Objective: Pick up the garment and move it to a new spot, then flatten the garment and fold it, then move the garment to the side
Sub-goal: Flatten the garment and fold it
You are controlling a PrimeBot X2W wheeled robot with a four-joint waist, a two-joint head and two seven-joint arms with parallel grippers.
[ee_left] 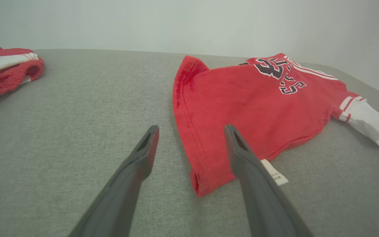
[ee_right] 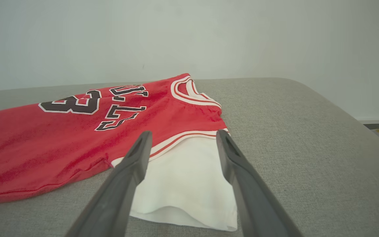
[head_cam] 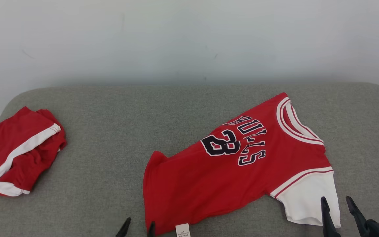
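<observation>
Jersey (head_cam: 239,164) lies face-up on grey cushion (head_cam: 110,131), right of centre, skewed, neck toward the wall, and isn't folded. L gripper (head_cam: 138,229) has fingers apart at the hem corner, near the label (head_cam: 182,229). R gripper (head_cam: 336,201) has fingers apart over the white sleeve (head_cam: 308,200). Neither holds cloth. Prob. at the flattening stage; fold + move aside are left to do. Red shorts (head_cam: 18,151) sit well apart, far left.
</observation>
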